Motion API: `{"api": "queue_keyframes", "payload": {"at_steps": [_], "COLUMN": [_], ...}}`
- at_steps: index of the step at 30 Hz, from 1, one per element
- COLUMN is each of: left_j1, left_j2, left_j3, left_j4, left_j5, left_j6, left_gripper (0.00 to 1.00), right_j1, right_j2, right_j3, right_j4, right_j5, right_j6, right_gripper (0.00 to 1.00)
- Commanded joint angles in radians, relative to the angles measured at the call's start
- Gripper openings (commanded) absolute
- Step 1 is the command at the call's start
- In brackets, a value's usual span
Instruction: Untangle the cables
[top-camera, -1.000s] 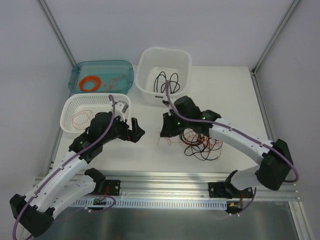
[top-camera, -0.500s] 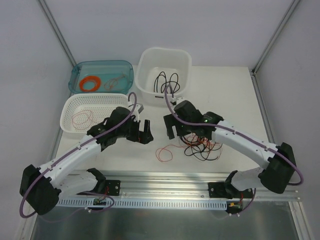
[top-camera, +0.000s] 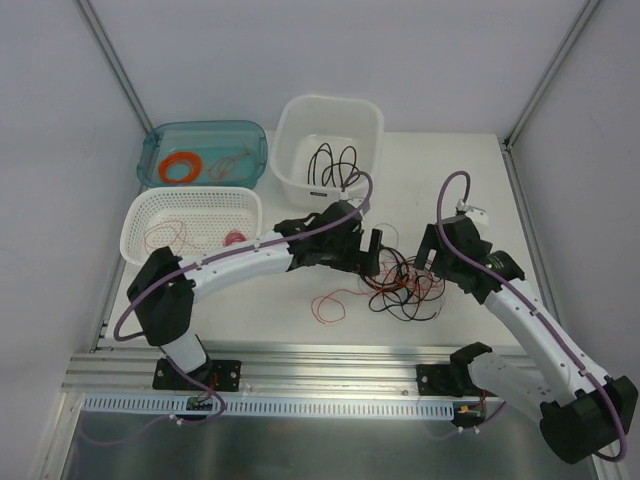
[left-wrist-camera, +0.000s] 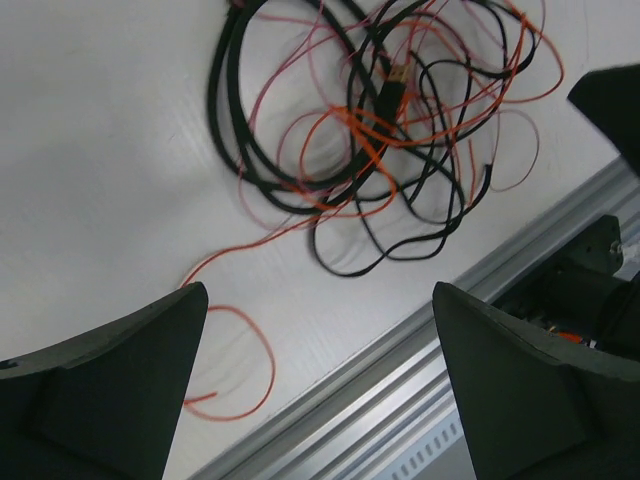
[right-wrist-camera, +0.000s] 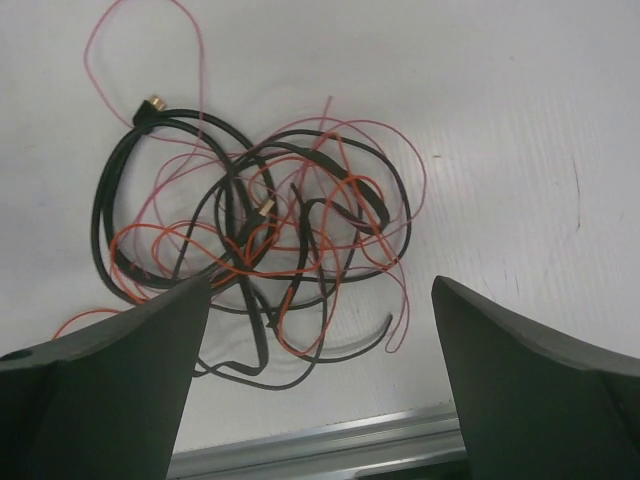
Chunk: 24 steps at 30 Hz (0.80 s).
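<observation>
Looking at cables (top-camera: 405, 283) heaped on the table (top-camera: 470, 190), mostly knotted, one red loop (top-camera: 330, 305) lying out beside the heap, left hand (top-camera: 374, 252) and right hand (top-camera: 427, 252) both apart, flanking it, gripping nothing, so judging most untangling left.

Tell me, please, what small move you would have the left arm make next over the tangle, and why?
Probably lower the left gripper and close its fingers on the orange strand trailing out of the cables. The fingers are open and empty, the gripper hangs right above the tangle, and that strand already runs free of the pile, so it looks the easiest to pull clear.
</observation>
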Motion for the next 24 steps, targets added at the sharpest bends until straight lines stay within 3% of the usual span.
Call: {"api": "queue_keyframes", "payload": {"at_steps": [1,7,11,14,15,17,18,20,21,24], "left_j1": [-0.062,-0.100,-0.100,-0.100,-0.100,-0.100,-0.100,-0.100,-0.100,-0.099], "left_j2": [0.128,0.319,0.388,0.413,0.414,0.425,0.427,0.417,0.405,0.324], "left_j3": [0.143,0.304,0.341,0.347,0.351,0.357,0.368,0.373,0.365,0.333], "left_j4": [0.010,0.007,-0.004,-0.010,-0.010,-0.010,-0.012,-0.013,-0.015,-0.024], "left_j5": [-0.081,-0.167,-0.231,-0.272,-0.277,-0.277,-0.274,-0.270,-0.271,-0.309], "left_j6": [-0.111,-0.159,-0.171,-0.166,-0.159,-0.140,-0.114,-0.096,-0.081,-0.036], "left_gripper": [0.97,0.87,0.75,0.60,0.49,0.38,0.23,0.05,0.00,0.00], "right_j1": [-0.057,-0.129,-0.149,-0.155,-0.156,-0.160,-0.160,-0.163,-0.163,-0.163], "right_j2": [-0.064,-0.130,-0.158,-0.176,-0.181,-0.190,-0.191,-0.193,-0.193,-0.196], "right_j3": [-0.056,-0.132,-0.171,-0.197,-0.206,-0.212,-0.217,-0.220,-0.220,-0.220], "right_j4": [-0.022,0.004,0.019,0.034,0.036,0.039,0.042,0.045,0.047,0.051], "right_j5": [0.027,-0.037,-0.071,-0.088,-0.091,-0.091,-0.093,-0.096,-0.100,-0.107], "right_j6": [0.070,0.074,0.073,0.073,0.073,0.073,0.073,0.070,0.071,0.064], "right_gripper": [0.97,0.97,0.97,0.97,0.97,0.97,0.97,0.97,0.97,0.97]}}
